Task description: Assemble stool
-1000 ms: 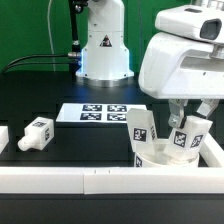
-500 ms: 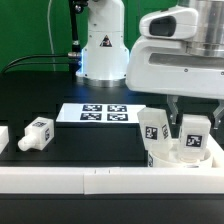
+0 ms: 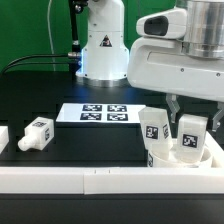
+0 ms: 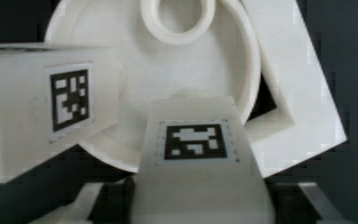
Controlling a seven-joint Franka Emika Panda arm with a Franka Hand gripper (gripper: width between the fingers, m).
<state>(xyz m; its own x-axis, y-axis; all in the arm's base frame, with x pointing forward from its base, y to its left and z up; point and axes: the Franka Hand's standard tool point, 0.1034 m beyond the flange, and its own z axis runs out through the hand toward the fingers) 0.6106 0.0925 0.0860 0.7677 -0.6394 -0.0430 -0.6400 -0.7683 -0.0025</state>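
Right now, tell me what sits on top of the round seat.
A free leg and a gripped leg between the jaws stand on the seat. Their feet and sockets are covered.

I see a robotics lab: a white robot arm base (image 3: 103, 45) on a matte black tabletop (image 3: 45, 95), the thin white marker board (image 3: 100, 113) just before that base.

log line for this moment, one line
hand: shut on leg | leg: standing on seat | second leg: on seat | third leg: loose on table
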